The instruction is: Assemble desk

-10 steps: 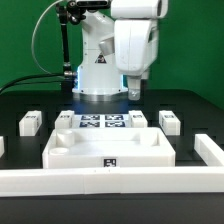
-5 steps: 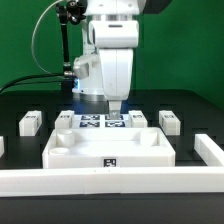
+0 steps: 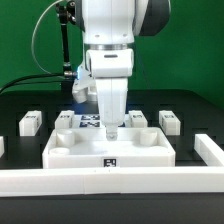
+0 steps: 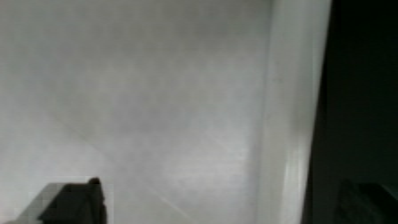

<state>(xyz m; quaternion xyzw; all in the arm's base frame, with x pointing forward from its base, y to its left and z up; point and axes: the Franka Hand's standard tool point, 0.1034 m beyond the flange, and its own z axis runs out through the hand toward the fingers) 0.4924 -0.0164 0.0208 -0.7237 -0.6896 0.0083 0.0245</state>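
Note:
The desk panel [image 3: 70,150], a wide white rimmed rectangle with a tag on its front wall, lies in the middle of the table. My gripper [image 3: 110,131] points straight down at the panel's back rim, near its middle. In the wrist view the panel's white surface [image 4: 143,100] fills most of the picture. The gripper [image 4: 217,205] is open, with one dark fingertip [image 4: 71,203] over the panel and the other over the dark table beyond the rim. It holds nothing. Short white legs stand behind the panel: two at the exterior view's left [image 3: 31,122] [image 3: 65,120] and two at its right [image 3: 137,119] [image 3: 169,121].
The marker board [image 3: 88,122] lies behind the panel, partly hidden by the arm. A long white rail [image 3: 110,182] runs along the front, with an upturned end at the exterior view's right [image 3: 207,150]. The robot's base [image 3: 85,85] stands at the back.
The arm has swung from the exterior view's right toward the middle and come down, so the gripper now sits at the panel's back rim.

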